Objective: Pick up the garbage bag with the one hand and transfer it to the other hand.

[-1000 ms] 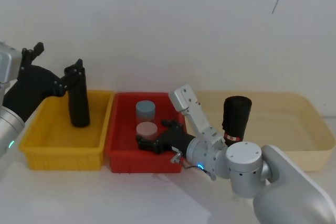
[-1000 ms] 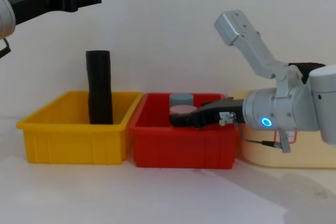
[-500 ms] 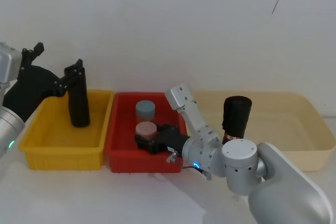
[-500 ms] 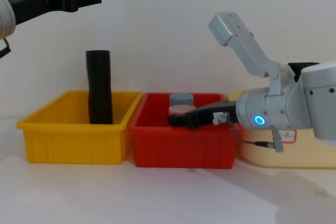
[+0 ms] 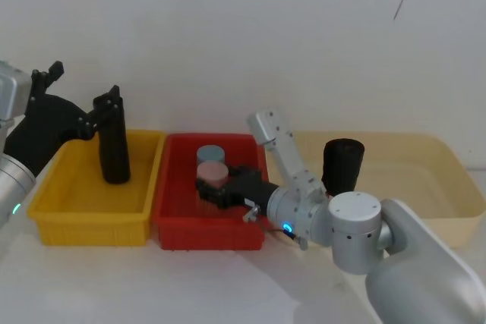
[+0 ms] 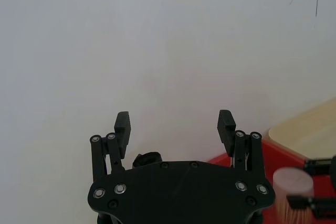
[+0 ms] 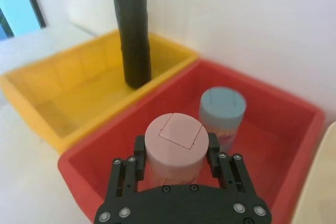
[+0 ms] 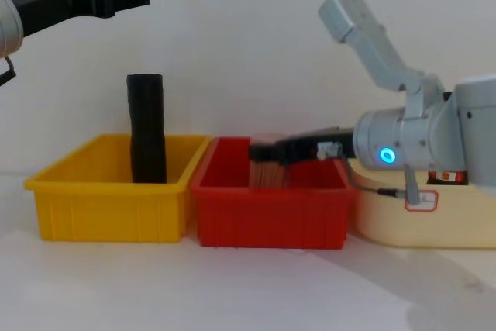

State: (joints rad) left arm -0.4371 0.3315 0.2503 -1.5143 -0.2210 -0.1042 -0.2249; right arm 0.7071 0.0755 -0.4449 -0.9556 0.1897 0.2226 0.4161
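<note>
The garbage bag (image 5: 342,165) stands untouched in the cream tray (image 5: 425,158), right of the red bin (image 5: 176,218); above that bin the right gripper (image 7: 176,169) clamps a pink-lidded container (image 7: 174,146); the left gripper (image 6: 175,128) hangs wide open, empty, high left of the bin; pickup and handover both remain.

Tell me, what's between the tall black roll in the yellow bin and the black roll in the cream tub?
In the head view, the red plastic bin, where the right claw grips a pink-capped round jar beside a blue-capped jar.

light: bright, even | shadows: soft, faint | blur: pink roll (image 8: 267,174) smeared
</note>
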